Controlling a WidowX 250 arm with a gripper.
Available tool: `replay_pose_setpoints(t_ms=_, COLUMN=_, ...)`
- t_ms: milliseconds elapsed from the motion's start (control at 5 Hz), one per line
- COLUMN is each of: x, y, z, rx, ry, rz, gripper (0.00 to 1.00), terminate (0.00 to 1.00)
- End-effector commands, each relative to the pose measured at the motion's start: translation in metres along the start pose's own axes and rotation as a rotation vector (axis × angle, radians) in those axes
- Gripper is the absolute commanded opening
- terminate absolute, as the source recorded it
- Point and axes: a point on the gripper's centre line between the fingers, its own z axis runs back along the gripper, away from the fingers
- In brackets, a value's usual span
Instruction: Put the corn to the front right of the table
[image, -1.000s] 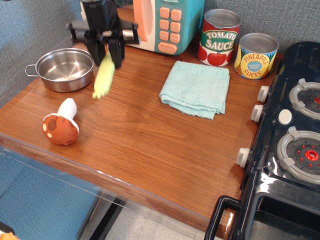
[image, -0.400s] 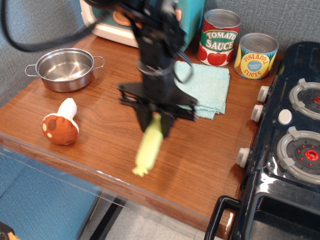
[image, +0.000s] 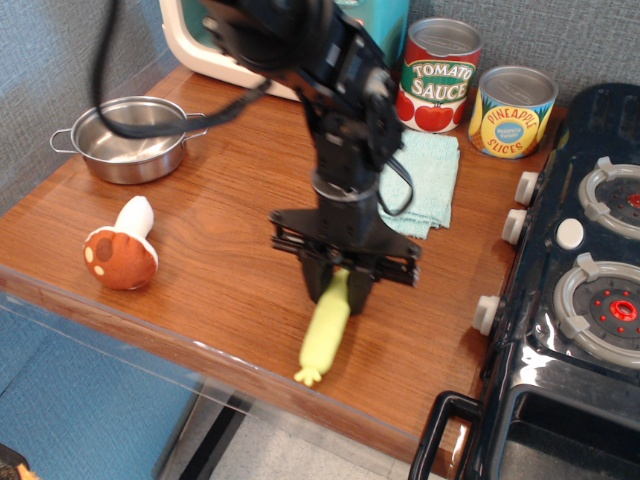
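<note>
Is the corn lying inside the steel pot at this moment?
No. The corn is pinched at its upper end by the gripper near the table's front edge, far from the steel pot at back left.

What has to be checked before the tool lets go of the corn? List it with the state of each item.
1. Grip: the tool is shut on the corn: ok.
2. Place: the corn hangs over the front right part of the table, near the front edge: ok.
3. Landing spot: bare wood beneath; the cloth and mushroom lie well away: ok.
4. Height: whether the stem end touches the wood: cannot tell.
5. Edge: the stem end sits very close to the rim, so the corn might roll off: not ok.
</note>
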Motion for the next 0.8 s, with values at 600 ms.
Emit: replay_pose_setpoints(t_ms=600, x=-0.011, y=-0.012, z=0.075, rx=0.013, ry=-0.119, rz=-0.098, gripper=1.00, terminate=0.00)
